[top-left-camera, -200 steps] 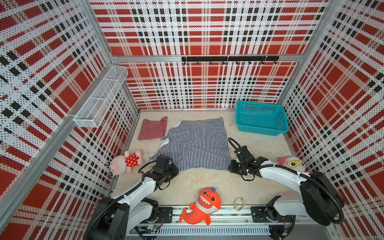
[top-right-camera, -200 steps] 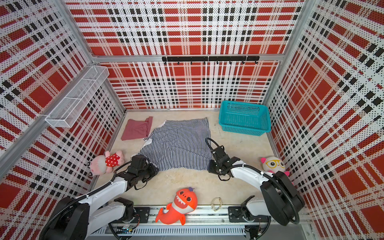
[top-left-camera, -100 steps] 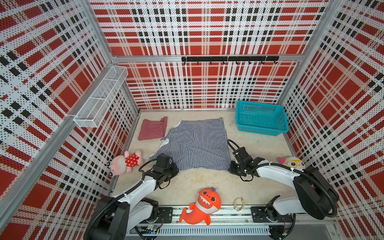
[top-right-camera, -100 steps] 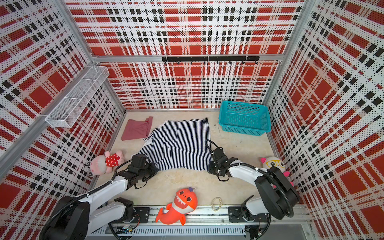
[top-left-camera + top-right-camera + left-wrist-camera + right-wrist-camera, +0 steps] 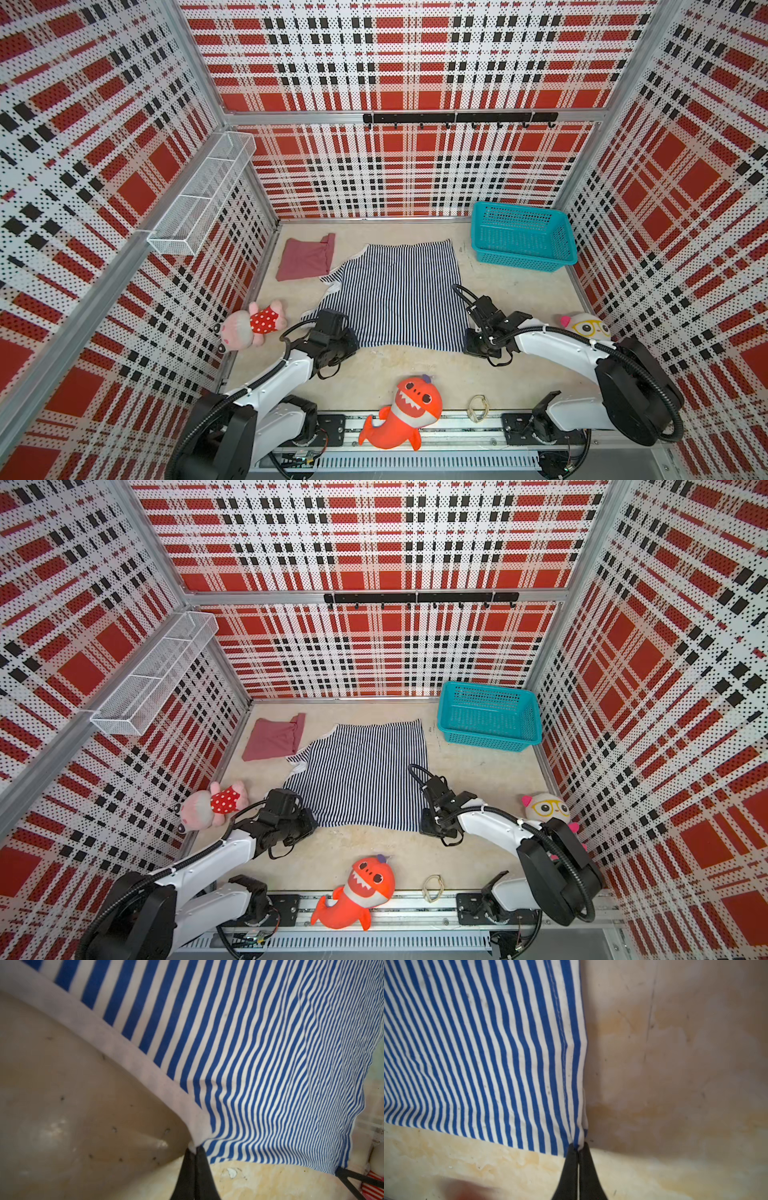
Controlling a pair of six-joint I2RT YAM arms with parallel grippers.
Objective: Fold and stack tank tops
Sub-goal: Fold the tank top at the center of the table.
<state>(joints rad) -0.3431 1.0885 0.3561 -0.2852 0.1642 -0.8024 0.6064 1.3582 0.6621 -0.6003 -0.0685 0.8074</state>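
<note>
The striped navy-and-white tank top lies spread flat in the middle of the table. My left gripper is shut on its near left corner, pinching the white trim. On the near right corner my right gripper is shut, the hem pulled into its tips. In both top views the left gripper and right gripper sit low at those corners. A rose-maroon tank top lies folded at the far left, overlapped by a striped strap.
A teal basket stands at the far right. A pink plush lies by the left wall, an orange shark plush at the front edge, a white plush with glasses at the right. A wire shelf hangs on the left wall.
Both grippers have closed onto the striped top's near corners. The right arm has shifted slightly right and toward the front edge with the hem; the left has barely moved.
</note>
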